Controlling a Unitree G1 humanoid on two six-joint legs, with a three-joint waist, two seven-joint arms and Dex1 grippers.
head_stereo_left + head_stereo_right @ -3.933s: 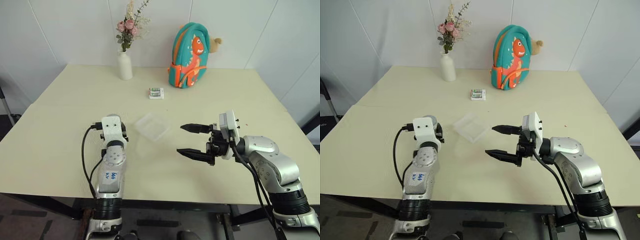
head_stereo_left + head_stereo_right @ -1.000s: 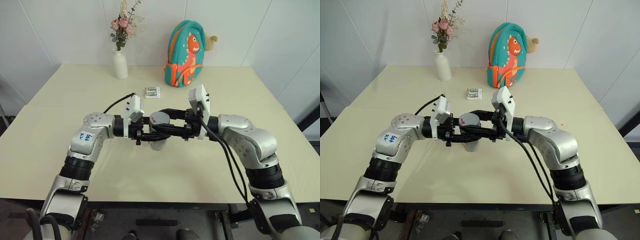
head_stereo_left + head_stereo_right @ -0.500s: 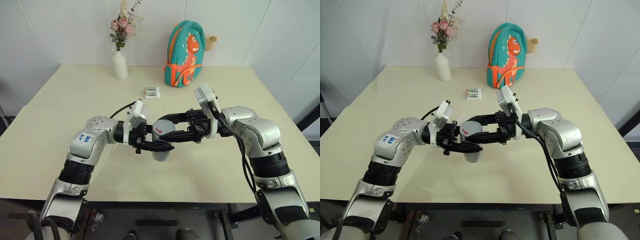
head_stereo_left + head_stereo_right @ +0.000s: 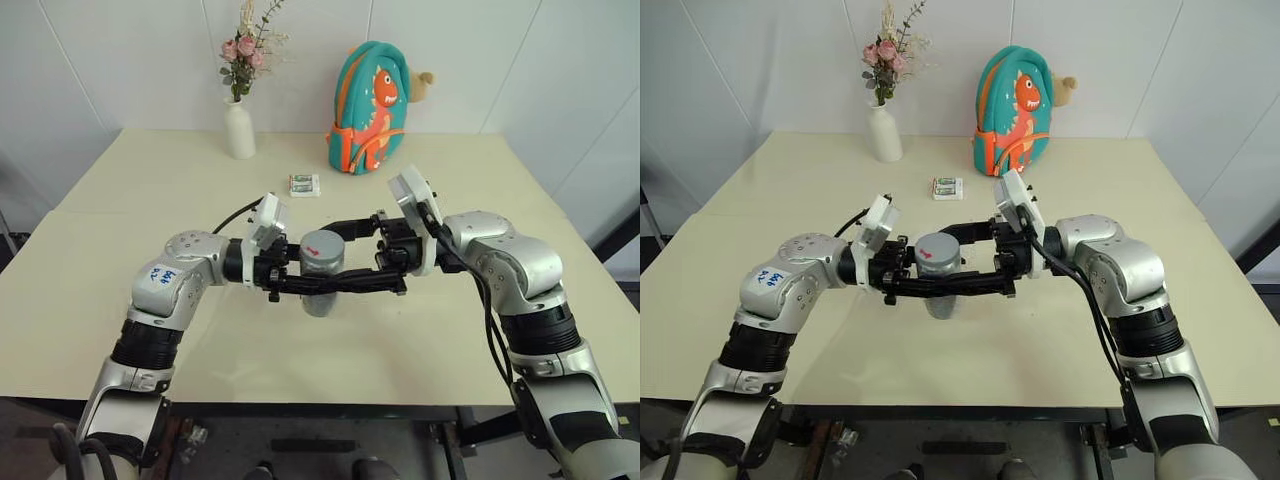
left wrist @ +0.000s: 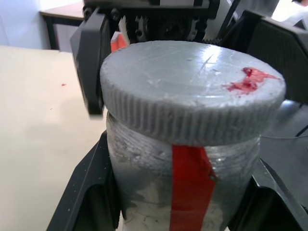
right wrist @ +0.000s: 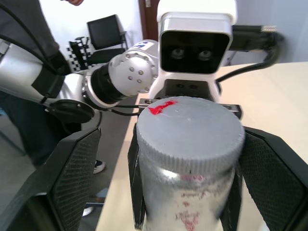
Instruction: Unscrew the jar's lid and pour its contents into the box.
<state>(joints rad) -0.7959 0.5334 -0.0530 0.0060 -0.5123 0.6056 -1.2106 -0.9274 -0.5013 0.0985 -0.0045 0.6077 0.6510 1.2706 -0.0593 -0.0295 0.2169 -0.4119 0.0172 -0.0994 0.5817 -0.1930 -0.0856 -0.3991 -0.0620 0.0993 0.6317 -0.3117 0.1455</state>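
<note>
1. Small clear cylindrical jar with a red-and-white label is held upright in the air above the pale yellow-cream table, near the table's front middle.
2. Round flat grey screw lid with a small red mark sits on top of the jar, not yet removed. Red mark lies on the lid's edge toward the left arm.
3. Left gripper, two black fingers, reaches level across from the left and is clamped narrow on the jar's body, below the lid. The left wrist view shows a black finger pressed to each side of the jar's wall.
4. Right gripper comes level from the right, at lid height. Its fingers stand wide, one on each side of the lid, with a clear gap between pads and lid rim in the right wrist view. It holds nothing.
5. Contents of the jar: cannot tell; the wall is too frosted and labelled to see inside.
6. Beyond the jar, toward the table's far edge: a small white-and-green pack lying flat.
7. Further back from the jar: a white vase with pink flowers to the far left, and a teal backpack with an orange dinosaur to the far right, both standing near the wall.
</note>
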